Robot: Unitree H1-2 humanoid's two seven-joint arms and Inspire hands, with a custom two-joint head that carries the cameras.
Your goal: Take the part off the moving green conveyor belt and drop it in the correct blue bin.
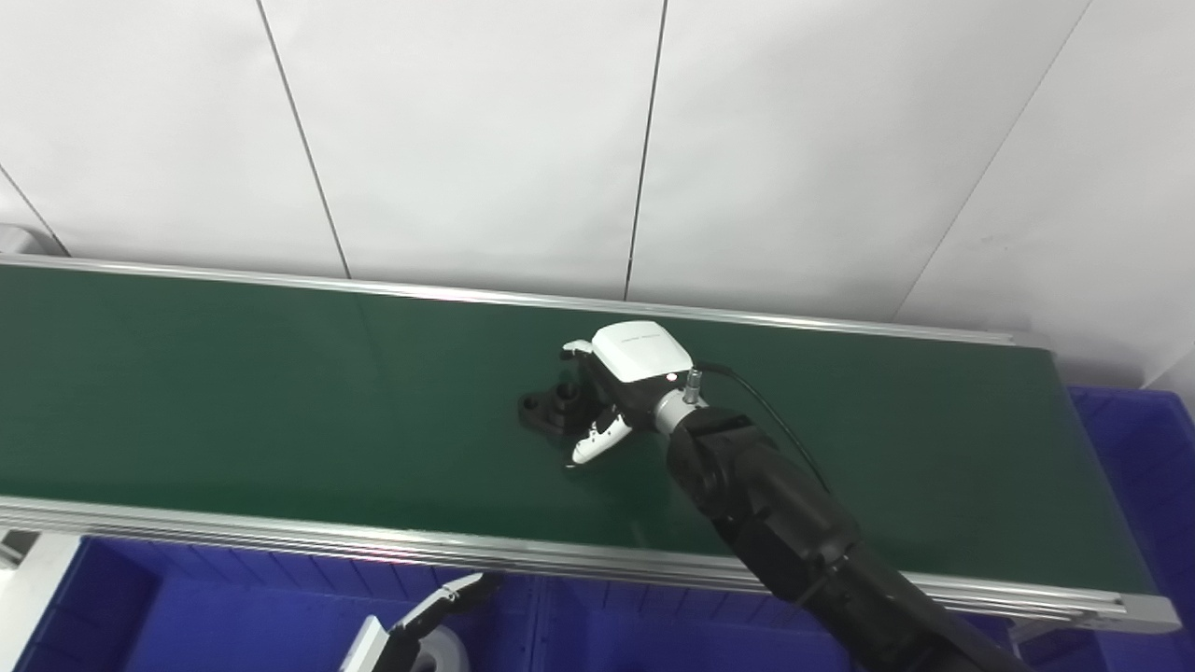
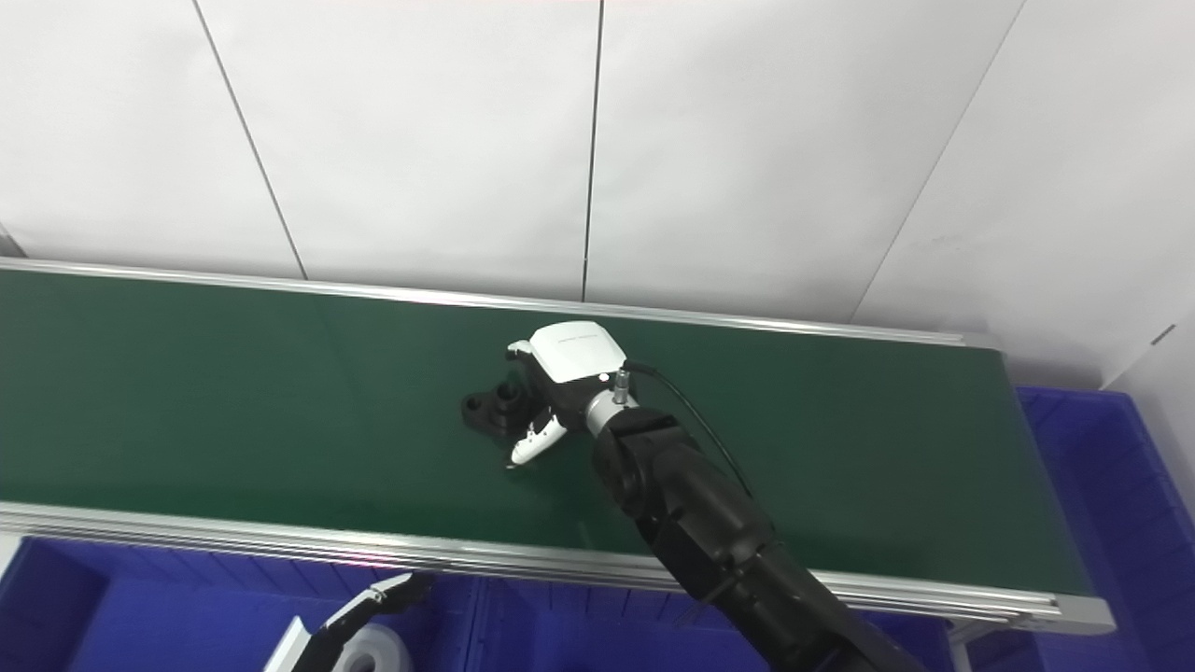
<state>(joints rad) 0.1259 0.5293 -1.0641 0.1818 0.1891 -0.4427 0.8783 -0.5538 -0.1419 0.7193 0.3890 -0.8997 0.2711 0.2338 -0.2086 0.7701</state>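
The right hand (image 1: 611, 392) reaches over the green conveyor belt (image 1: 233, 392), its fingers (image 1: 590, 446) open beside a black part (image 1: 551, 408) lying mid-belt, at the hand's 9 o'clock. At 6 o'clock below the belt, the left hand (image 1: 420, 621) shows only partly above a blue bin (image 1: 233, 616); its grip cannot be told.

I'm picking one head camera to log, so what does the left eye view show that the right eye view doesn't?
Only the left eye view shows a white frame piece at its bottom-left corner. Only the right eye view shows more of the blue bin past the belt's right end. Both show the right robot hand at the black part on the green belt, and the left robot hand low over the near bins.
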